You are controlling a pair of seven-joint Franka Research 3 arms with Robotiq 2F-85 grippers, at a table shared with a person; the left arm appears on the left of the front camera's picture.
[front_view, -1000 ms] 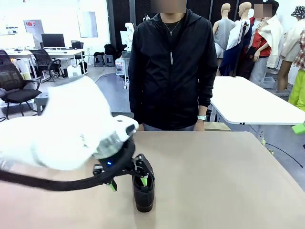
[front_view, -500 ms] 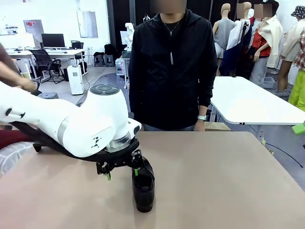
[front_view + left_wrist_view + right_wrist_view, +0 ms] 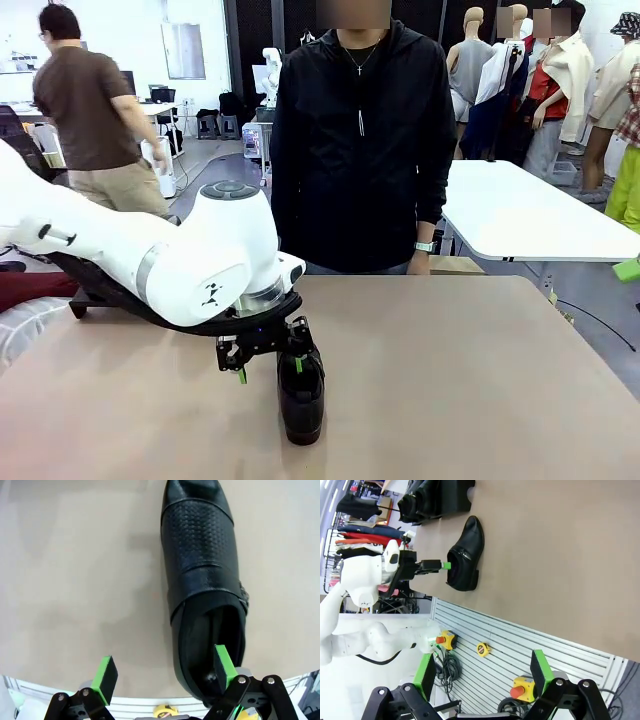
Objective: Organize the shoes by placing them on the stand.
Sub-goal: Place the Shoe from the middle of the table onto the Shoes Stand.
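Left wrist view: left gripper (image 3: 162, 672) spread wide, one pad (image 3: 223, 665) inside the shoe (image 3: 205, 575) opening, the other outside above the table (image 3: 75, 580). Right gripper (image 3: 482, 672) spread, holding nothing.

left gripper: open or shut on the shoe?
Open. The left gripper's green pads stand wide apart; one pad sits inside the shoe's opening, the other outside, over bare table.

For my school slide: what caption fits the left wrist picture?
The open left gripper straddles the side wall of a black shoe, one green pad inside its opening, on the tan table.
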